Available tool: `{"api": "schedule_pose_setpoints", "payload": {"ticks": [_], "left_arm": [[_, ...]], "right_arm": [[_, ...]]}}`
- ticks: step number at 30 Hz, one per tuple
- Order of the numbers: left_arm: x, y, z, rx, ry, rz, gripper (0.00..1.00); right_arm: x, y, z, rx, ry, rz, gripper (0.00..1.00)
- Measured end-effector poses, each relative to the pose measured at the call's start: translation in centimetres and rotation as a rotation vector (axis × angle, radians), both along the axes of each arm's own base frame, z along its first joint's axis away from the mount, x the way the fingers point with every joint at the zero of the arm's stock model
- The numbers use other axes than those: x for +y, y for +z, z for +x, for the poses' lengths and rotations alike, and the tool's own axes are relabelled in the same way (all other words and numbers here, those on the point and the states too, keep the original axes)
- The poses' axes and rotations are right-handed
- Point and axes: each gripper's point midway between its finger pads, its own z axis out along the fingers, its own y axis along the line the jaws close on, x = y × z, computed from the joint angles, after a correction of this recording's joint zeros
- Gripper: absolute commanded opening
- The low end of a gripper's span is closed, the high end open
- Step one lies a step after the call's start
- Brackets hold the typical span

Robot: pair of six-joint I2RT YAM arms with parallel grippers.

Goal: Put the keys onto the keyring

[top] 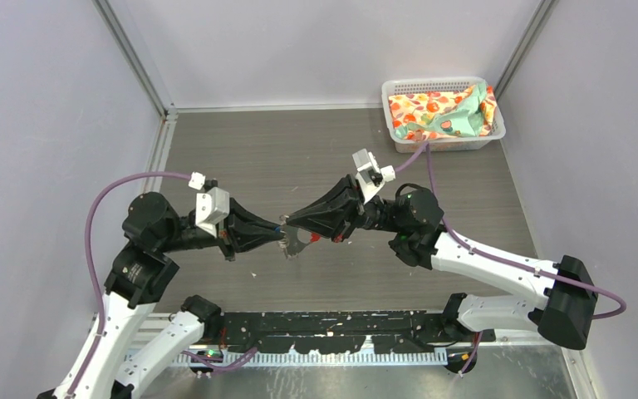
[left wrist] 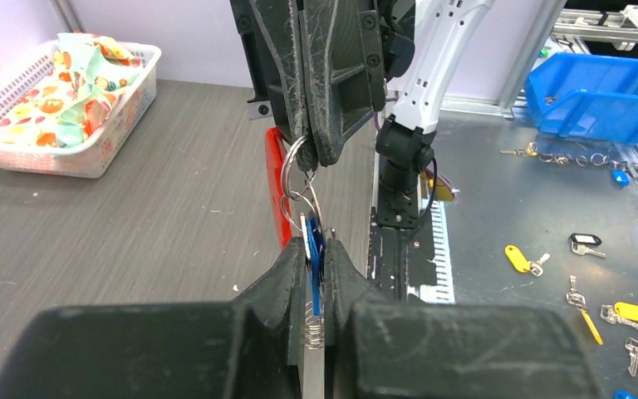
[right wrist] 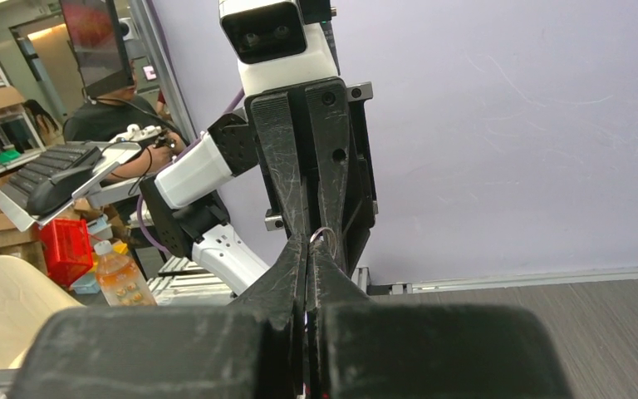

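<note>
Both grippers meet tip to tip above the middle of the table. My left gripper (left wrist: 317,249) is shut on a key with a blue head (left wrist: 314,278); its silvery blade runs back between the fingers. Just above it, my right gripper (left wrist: 310,158) is shut on the keyring (left wrist: 292,170), whose wire loops hang down to the key's head. The keyring's red tag (left wrist: 274,179) hangs behind the loops. In the top view the left gripper (top: 280,236) and right gripper (top: 292,223) touch over the keyring (top: 296,246). In the right wrist view, a loop of the keyring (right wrist: 326,235) sticks out past my right gripper (right wrist: 309,249).
A white basket (top: 399,133) with a colourful cloth stands at the back right of the table. Purple walls close in the table on three sides. Beyond the table's near edge, a metal bench carries a blue bin (left wrist: 602,96) and several spare tagged keys (left wrist: 519,258).
</note>
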Motion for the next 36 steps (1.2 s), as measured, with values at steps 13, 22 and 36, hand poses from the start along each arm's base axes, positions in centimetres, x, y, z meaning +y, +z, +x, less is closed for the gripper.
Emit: {"api": "schedule_pose_setpoints", "payload": {"ticks": [13, 22, 36], "left_arm": [[0.1, 0.3, -2.7, 0.01, -0.129, 0.002, 0.48], [0.7, -0.6, -2.8, -0.052, -0.107, 0.052, 0.39], [0.2, -1.7, 0.2, 0.016, 0.019, 0.024, 0.15]], "right_arm": [[0.0, -0.7, 0.7, 0.006, -0.011, -0.03, 0.01], [-0.4, -0.6, 0.6, 0.022, 0.024, -0.029, 0.01], [0.0, -0.2, 0.1, 0.049, 0.087, -0.013, 0.01]]}}
